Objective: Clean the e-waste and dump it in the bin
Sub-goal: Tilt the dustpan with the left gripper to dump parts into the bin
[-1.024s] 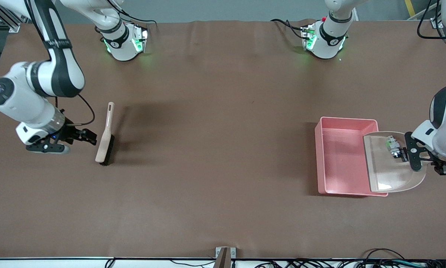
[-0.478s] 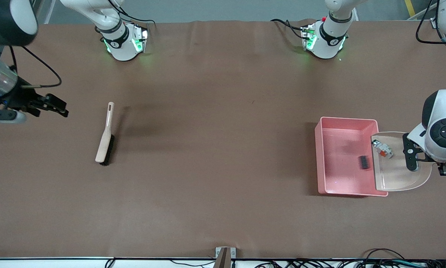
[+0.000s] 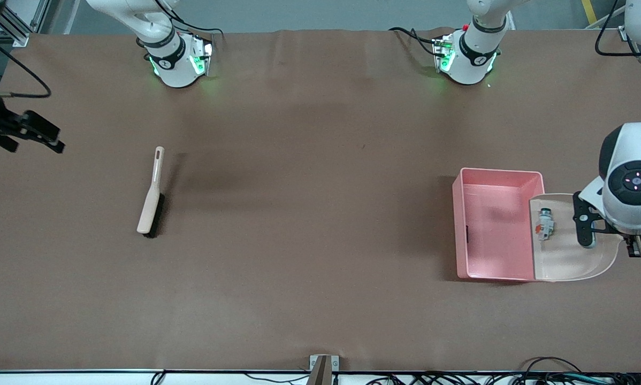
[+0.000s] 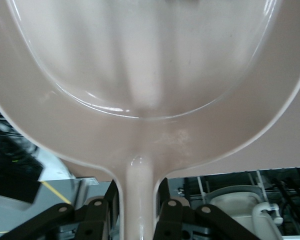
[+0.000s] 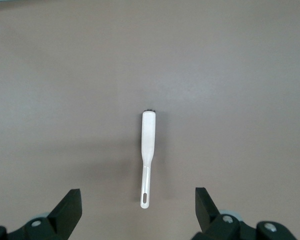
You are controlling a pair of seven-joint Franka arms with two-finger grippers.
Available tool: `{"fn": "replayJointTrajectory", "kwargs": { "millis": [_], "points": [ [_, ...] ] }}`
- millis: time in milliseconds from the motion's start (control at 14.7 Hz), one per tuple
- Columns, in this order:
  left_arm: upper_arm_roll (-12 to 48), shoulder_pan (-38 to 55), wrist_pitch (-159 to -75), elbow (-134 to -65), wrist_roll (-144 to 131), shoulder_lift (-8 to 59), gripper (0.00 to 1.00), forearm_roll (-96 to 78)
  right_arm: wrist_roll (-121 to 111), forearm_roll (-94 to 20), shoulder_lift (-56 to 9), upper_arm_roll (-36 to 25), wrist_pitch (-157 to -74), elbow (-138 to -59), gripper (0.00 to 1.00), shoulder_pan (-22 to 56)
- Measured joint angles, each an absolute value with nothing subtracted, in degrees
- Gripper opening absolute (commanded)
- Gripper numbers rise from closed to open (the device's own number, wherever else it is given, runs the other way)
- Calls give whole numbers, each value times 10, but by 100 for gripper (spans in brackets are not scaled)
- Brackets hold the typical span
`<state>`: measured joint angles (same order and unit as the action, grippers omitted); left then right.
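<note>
My left gripper (image 3: 584, 231) is shut on the handle of the beige dustpan (image 3: 572, 262) and holds it tilted over the edge of the pink bin (image 3: 500, 172) at the left arm's end. The white component with orange and green parts (image 3: 544, 223) lies on the dustpan near its lip, over the bin. A small dark piece (image 3: 466, 233) shows against the bin's inner wall on the side toward the right arm's end. The left wrist view shows the dustpan (image 4: 140, 60) with its handle between my left gripper's jaws (image 4: 137, 197). My right gripper (image 3: 31, 133) is open and empty, up over the table's edge at the right arm's end.
A beige brush with black bristles (image 3: 150, 198) lies on the brown table toward the right arm's end. It also shows in the right wrist view (image 5: 148, 145), well below my open right gripper (image 5: 138, 207). A small metal bracket (image 3: 323, 366) sits at the table's near edge.
The right gripper has lifted away from the brush toward the table's edge. The dustpan has tipped more; the dark block has slid into the bin and the white component has moved toward the lip.
</note>
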<state>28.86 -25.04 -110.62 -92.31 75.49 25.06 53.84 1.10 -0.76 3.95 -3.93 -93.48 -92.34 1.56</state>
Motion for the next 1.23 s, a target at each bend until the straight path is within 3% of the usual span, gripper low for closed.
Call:
{"fn": "replayJointTrajectory", "kwargs": {
  "millis": [273, 751, 1229],
  "points": [
    [302, -224, -1066, -921, 748, 240, 0, 573, 10, -8, 37, -40, -908, -898, 100, 2],
    [302, -217, -1065, -919, 750, 240, 0, 624, 10, -8, 24, -28, -896, -894, 100, 7],
    [332, -183, -1055, -901, 749, 240, 0, 568, 10, -8, 24, -27, -891, -892, 100, 8]
  ]
}}
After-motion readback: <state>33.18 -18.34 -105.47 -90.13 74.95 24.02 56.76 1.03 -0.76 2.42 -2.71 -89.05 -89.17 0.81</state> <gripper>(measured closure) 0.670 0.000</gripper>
